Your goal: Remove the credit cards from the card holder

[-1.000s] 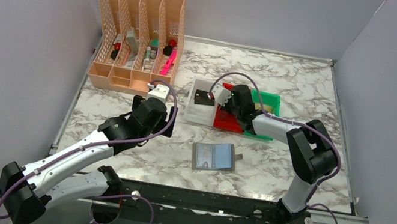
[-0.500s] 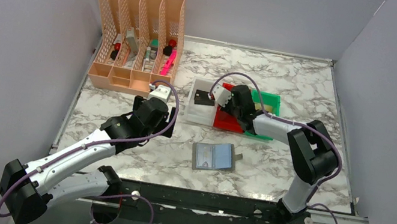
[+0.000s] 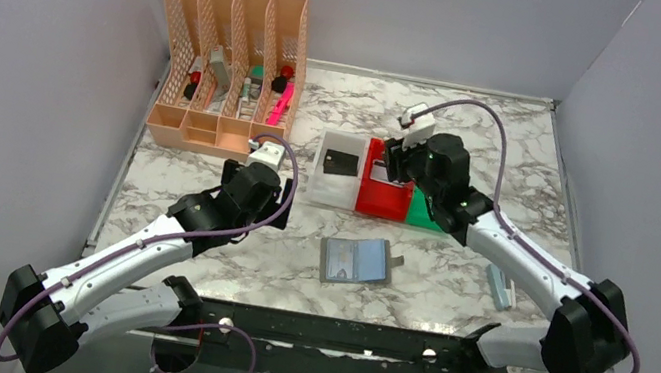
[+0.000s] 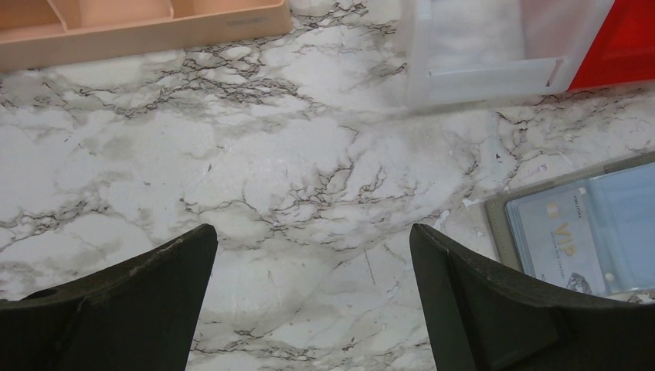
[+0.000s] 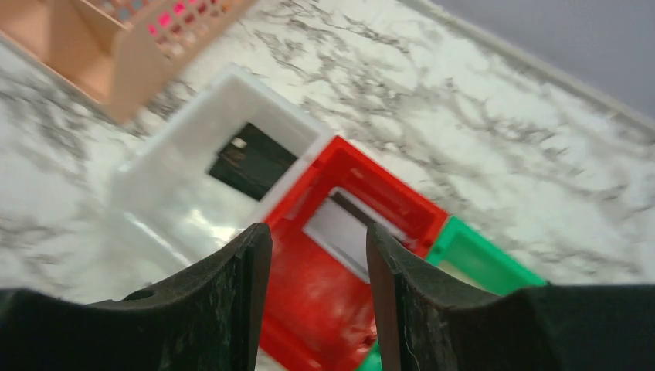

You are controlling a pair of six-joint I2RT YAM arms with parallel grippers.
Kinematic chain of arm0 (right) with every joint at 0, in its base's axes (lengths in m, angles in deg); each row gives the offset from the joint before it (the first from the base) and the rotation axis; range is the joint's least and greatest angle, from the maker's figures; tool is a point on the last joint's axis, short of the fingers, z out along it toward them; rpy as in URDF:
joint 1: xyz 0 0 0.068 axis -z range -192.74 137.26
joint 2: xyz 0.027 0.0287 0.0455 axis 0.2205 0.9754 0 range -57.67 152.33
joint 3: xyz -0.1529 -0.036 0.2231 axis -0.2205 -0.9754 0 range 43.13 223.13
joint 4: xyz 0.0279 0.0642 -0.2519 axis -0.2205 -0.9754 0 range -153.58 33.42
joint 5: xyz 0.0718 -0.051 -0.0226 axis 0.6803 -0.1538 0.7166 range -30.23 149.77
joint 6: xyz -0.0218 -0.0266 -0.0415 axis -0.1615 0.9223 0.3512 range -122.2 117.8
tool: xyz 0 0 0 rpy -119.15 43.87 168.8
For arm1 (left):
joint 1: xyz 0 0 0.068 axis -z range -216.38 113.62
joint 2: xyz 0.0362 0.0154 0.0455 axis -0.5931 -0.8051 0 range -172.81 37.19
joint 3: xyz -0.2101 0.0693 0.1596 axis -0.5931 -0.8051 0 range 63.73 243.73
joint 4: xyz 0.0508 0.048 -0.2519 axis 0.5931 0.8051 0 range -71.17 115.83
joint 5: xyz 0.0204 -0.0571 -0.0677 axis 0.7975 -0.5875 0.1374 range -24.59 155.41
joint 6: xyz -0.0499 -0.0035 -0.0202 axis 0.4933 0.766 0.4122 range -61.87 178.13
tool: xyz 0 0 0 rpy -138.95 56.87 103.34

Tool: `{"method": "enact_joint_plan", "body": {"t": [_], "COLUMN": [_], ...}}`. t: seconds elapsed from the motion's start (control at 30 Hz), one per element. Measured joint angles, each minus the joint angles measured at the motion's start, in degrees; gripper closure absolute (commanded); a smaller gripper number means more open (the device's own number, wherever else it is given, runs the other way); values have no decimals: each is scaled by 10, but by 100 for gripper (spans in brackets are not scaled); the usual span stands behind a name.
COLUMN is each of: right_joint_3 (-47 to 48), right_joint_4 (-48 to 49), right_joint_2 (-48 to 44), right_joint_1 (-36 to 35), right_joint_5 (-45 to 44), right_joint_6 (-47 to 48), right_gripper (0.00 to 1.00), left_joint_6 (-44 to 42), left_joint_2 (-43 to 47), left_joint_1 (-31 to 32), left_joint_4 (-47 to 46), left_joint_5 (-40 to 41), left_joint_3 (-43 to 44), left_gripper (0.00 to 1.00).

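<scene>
The card holder (image 3: 355,261) lies open and flat on the marble table, its grey rim and light-blue pockets also showing at the right edge of the left wrist view (image 4: 595,232). A pale printed card (image 4: 558,241) sits in one pocket. A black credit card (image 3: 341,162) (image 5: 251,160) lies in the white bin (image 3: 326,191). A silvery-white card (image 5: 351,230) lies in the red bin (image 3: 384,195). My right gripper (image 3: 388,164) (image 5: 318,232) hovers above the red bin, open, nothing between its fingers. My left gripper (image 3: 275,200) (image 4: 313,232) is wide open over bare marble, left of the holder.
A green bin (image 3: 424,210) (image 5: 483,263) adjoins the red bin on its right, partly under my right arm. An orange mesh organizer (image 3: 230,68) with pens stands at the back left. A small light-blue flat object (image 3: 500,288) lies near the right arm's forearm. Walls enclose the table.
My right gripper has risen higher above the red bin, and its arm has swung out to the right. The black card stays in the white bin. The left arm is still.
</scene>
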Motion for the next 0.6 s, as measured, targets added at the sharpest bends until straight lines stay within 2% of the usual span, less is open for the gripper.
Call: {"method": "enact_joint_plan", "body": {"t": [0.13,0.23,0.33,0.47,0.6], "right_joint_3": [3,-20,-80,-154,-172], "right_joint_4": [-58,-87,-89,-95,-103], "right_joint_2": [-36,-31,-31,-38,-52], "right_joint_1": [0,0,-1,-13,-34], "right_joint_5": [53,121,196,247,253], "right_joint_6": [-188,-283,-363,-434,-468], "right_gripper": [53,54,55,56,56], "left_joint_6": [0,0,0,0,0], "left_joint_2": [0,0,0,-5,-8], "left_joint_1": [0,0,0,0,0], "left_joint_4": [0,0,0,0,0], "left_joint_5": [0,0,0,-2,-5], "left_joint_3": [0,0,0,0,0], "left_gripper": [1,1,1,1,1]}}
